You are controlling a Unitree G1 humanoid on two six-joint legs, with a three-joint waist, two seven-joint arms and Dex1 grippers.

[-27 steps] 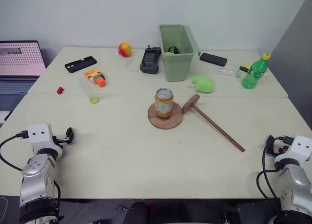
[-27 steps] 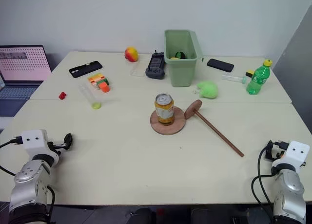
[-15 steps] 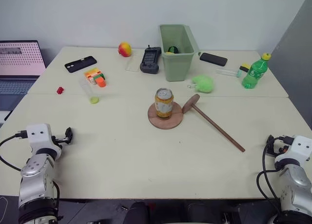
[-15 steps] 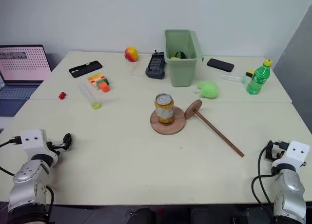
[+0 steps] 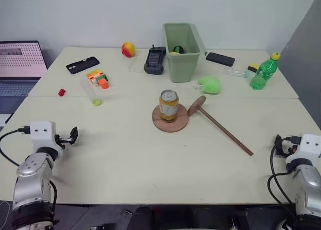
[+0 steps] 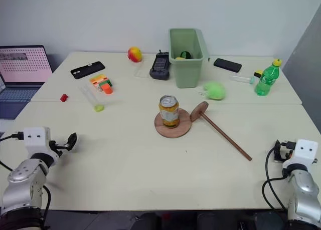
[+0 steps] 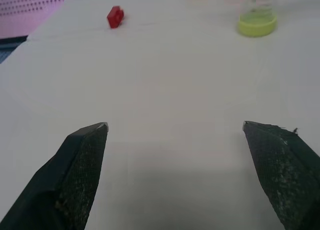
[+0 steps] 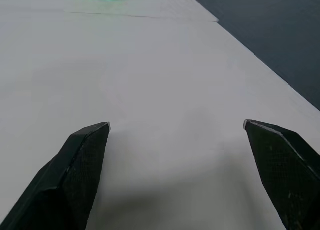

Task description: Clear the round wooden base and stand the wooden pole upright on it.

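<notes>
Left eye view: I see one cream table [image 5: 125, 160] by a white wall, one can [image 5: 168, 105] on the round wooden base [image 5: 170, 122], the wooden pole [image 5: 220, 130] lying touching it, two phones, both grippers spread, empty.

Matt wooden base [image 5: 171, 124], shiny metal can [image 5: 168, 105]

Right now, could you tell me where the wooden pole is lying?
In the left eye view the wooden pole lies flat on the table, right of centre, its disc end leaning on the round wooden base that carries the can.
</notes>
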